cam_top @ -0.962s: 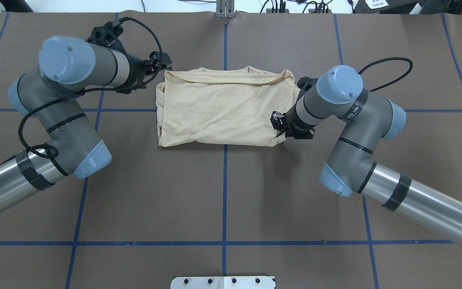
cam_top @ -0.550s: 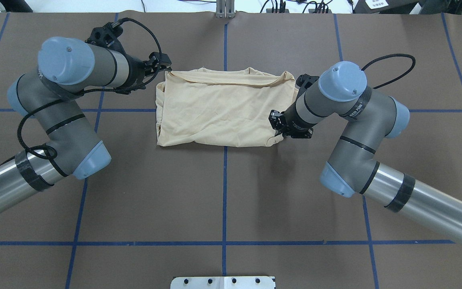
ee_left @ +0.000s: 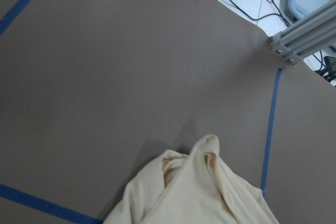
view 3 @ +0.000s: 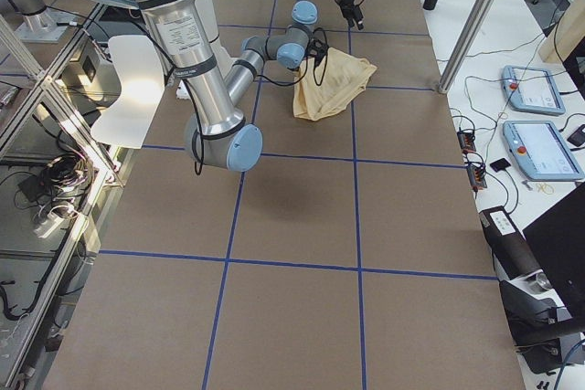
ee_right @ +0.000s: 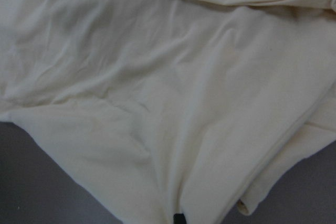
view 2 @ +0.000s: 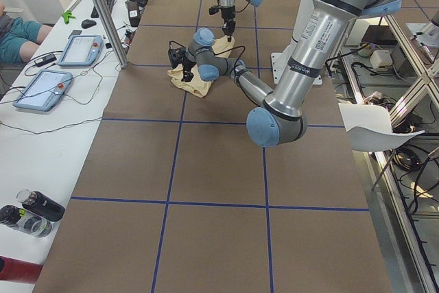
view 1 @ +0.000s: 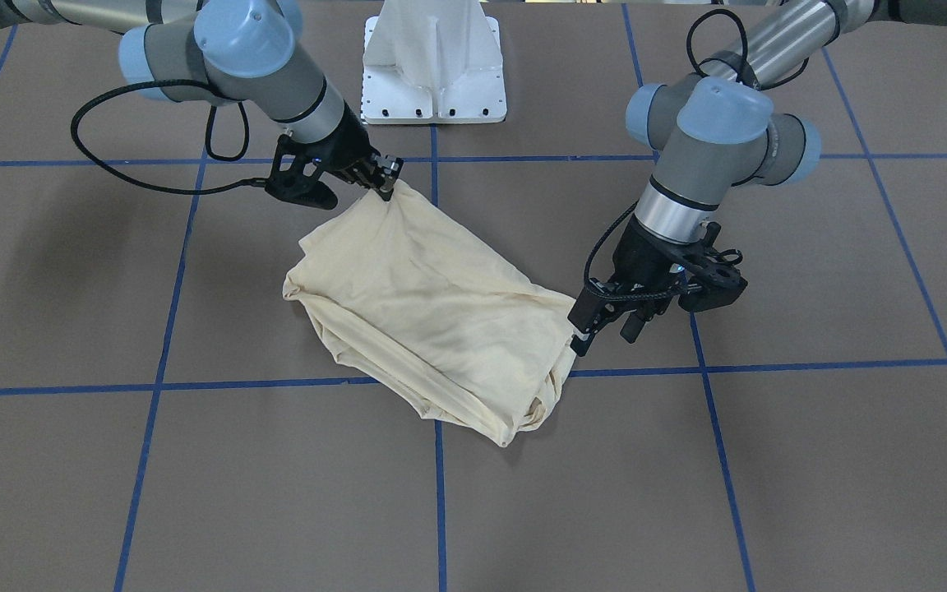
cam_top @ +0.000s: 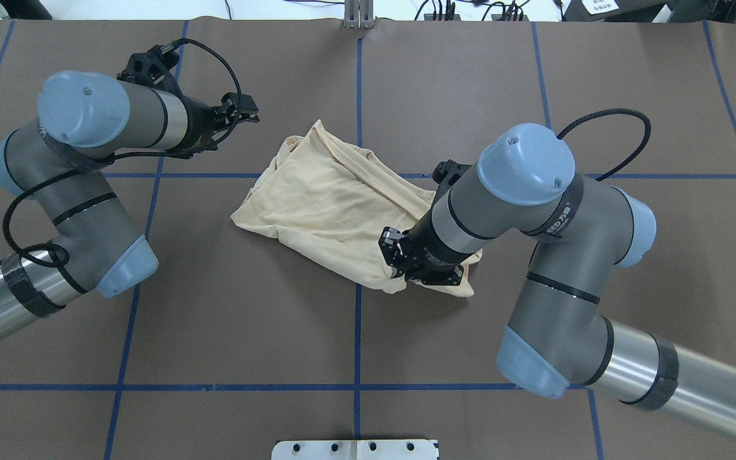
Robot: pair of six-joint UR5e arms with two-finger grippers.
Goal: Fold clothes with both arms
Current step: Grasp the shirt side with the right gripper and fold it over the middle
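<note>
Frontally, the right tool point(view 1: 385, 179) pinches one raised corner of the thin, creased cream shirt point(view 1: 441, 321), which lies as a slanted, rumpled wedge on the matte brown table point(view 1: 194, 493). Overhead, the left tool point(cam_top: 245, 115) hangs spread, apart from the cloth. At the right wrist, soft wrinkled folds fill the view.

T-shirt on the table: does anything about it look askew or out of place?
Yes. The T-shirt lies diagonal to the blue tape grid, wrinkled and bunched, its edges uneven rather than squared. Only the right gripper pinches a corner; the left gripper hangs clear of it.
</note>
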